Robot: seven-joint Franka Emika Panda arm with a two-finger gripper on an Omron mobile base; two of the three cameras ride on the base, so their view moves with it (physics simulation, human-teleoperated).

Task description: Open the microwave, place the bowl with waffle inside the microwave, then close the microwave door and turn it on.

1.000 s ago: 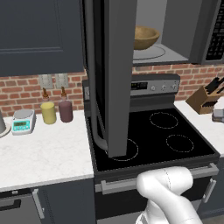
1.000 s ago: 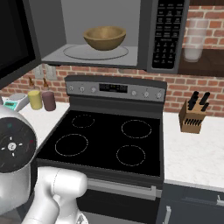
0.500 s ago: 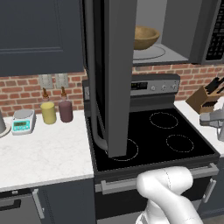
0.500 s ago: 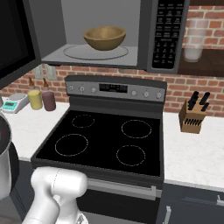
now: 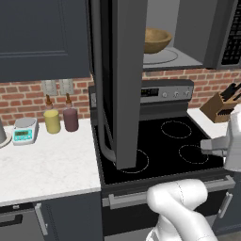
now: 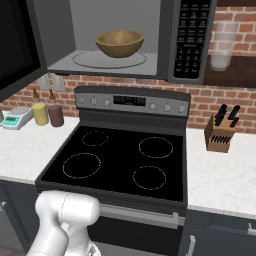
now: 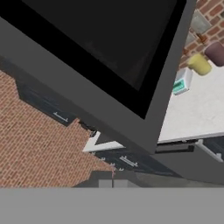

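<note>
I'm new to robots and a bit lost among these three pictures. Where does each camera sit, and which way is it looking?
Left base view: behind the arm on its left, looking forward over the stove past the open microwave door; white arm at lower right.
Right base view: behind on the right, facing the microwave with the bowl inside; arm at lower left.
Hand view: on the hand, tilted, close to the door's black window.
Both base views share stove, bowl and knife block.
</note>
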